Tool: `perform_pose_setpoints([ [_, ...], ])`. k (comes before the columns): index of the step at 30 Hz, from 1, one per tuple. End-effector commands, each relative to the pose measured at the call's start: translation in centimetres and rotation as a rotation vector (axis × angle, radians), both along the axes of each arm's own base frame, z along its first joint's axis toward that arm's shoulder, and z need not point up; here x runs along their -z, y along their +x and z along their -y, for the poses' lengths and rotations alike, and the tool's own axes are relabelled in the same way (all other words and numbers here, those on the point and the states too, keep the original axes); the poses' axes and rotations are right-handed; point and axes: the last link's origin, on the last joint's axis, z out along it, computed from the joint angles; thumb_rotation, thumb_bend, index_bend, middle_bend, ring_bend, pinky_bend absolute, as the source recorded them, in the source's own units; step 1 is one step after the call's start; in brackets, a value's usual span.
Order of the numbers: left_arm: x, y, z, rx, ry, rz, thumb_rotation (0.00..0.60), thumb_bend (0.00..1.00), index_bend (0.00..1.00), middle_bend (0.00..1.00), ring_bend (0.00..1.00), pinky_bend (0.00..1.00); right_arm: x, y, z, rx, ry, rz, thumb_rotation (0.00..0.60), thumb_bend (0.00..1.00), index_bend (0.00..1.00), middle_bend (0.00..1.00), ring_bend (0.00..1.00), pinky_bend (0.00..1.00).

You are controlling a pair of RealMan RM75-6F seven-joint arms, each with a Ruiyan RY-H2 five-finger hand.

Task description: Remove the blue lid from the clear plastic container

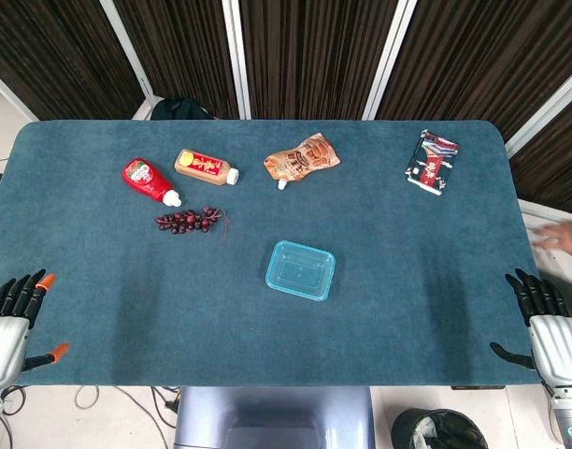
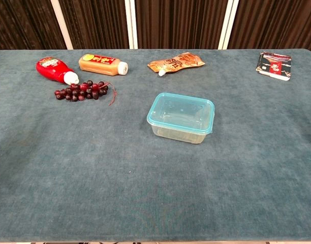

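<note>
container [image 2: 182, 124] 1 | lid [image 2: 181, 110] 1 | bottles 2: red [image 1: 150, 180], orange [image 1: 205, 166] | grape bunch [image 1: 189, 221] 1 | pouch [image 1: 302, 159] 1 | packet [image 1: 432, 162] 1 | hands 2: left [image 1: 7, 329], right [image 1: 553, 335]

A: Where does the container [image 1: 300, 270] sit?

B: On the table [image 1: 407, 309], centre frame, its lid [image 2: 181, 109] on top.

A: And above it?

B: Upper left, the grapes [image 1: 188, 221] lie below two bottles [image 1: 151, 181] [image 1: 207, 167]; a pouch [image 1: 302, 158] lies upper centre, a packet [image 1: 432, 162], possibly a card, upper right.

A: The hands?

B: Left hand [image 1: 10, 323] and right hand [image 1: 550, 332] at the bottom corners.
</note>
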Motion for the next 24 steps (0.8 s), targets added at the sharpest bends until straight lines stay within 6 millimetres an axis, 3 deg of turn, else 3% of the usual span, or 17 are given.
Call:
perform_pose_setpoints([
  [1,0.0,0.0,0.0,0.000,-0.001,0.000,0.600,0.00,0.00,0.00,0.00,0.00,0.0,0.0,0.0,0.000,0.001,0.000,0.600,0.17,0.00,0.00,0.00,0.00],
  [16,0.4,0.5,-0.6,0.014,-0.027,0.005,0.600,0.00,0.00,0.00,0.00,0.00,0.0,-0.2,0.0,0.016,0.001,-0.003,0.600,0.17,0.00,0.00,0.00,0.00],
  [21,1.0,2.2,-2.7,0.042,-0.069,0.025,0.600,0.00,0.00,0.00,0.00,0.00,0.0,-0.4,0.1,0.030,-0.004,-0.004,0.600,0.17,0.00,0.00,0.00,0.00],
  [24,1.6,4.3,-4.7,0.083,-0.111,0.019,0.600,0.00,0.00,0.00,0.00,0.00,0.1,-0.4,0.2,0.037,-0.004,-0.001,0.600,0.17,0.00,0.00,0.00,0.00],
])
